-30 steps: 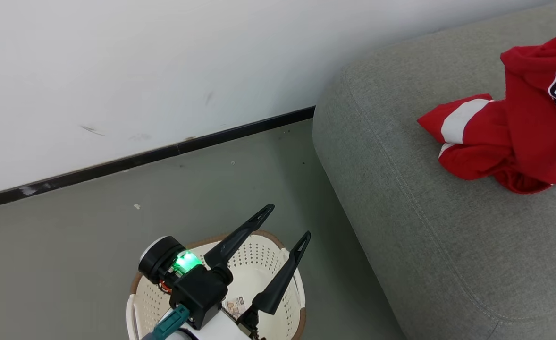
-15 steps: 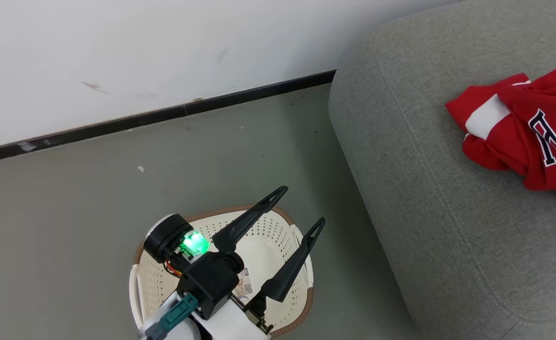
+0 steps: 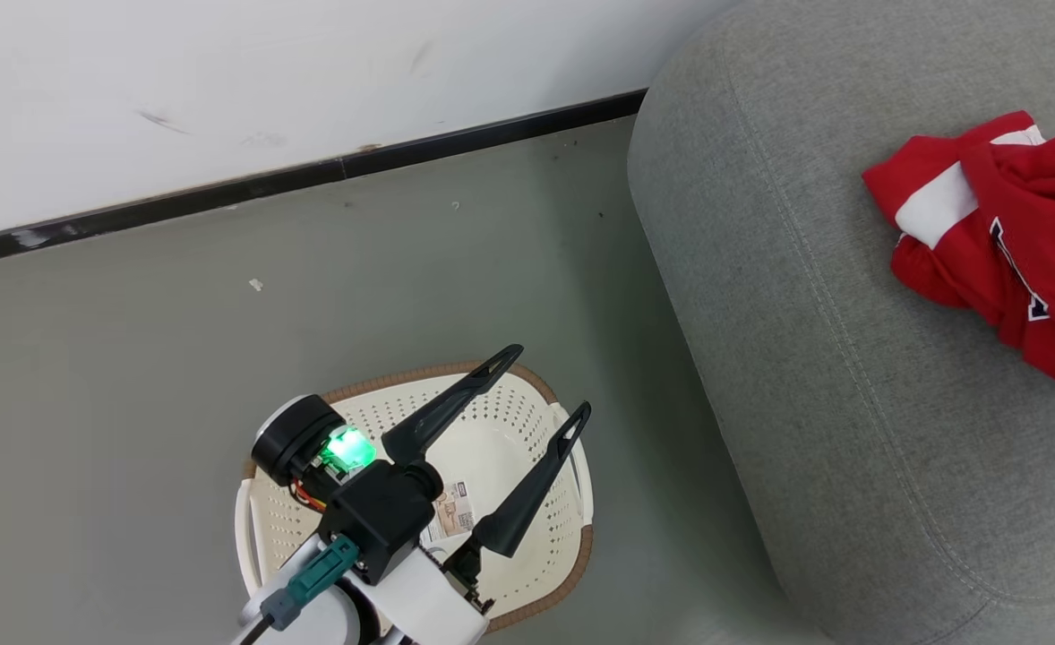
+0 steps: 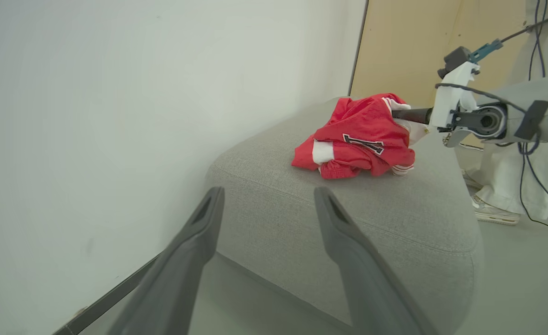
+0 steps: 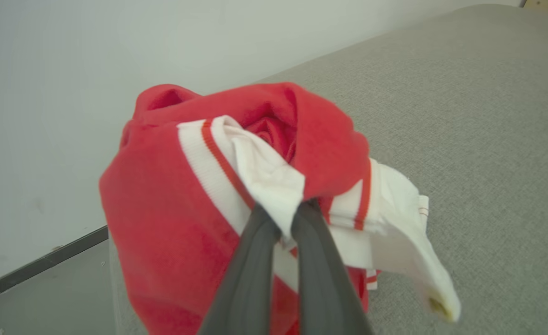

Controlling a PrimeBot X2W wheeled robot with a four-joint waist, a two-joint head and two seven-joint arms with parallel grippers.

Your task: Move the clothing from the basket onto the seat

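Honestly, with the right gripper clenched on the clothing lying on the seat, retreating without letting go could drag it off the seat; the left gripper hangs open and empty beside the seat.

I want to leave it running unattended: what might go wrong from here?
The right pincer is shut on the red garment's white fabric on the seat; retracting without opening would drag it off. The left pincer hangs open over the basket and might knock it when lowered.
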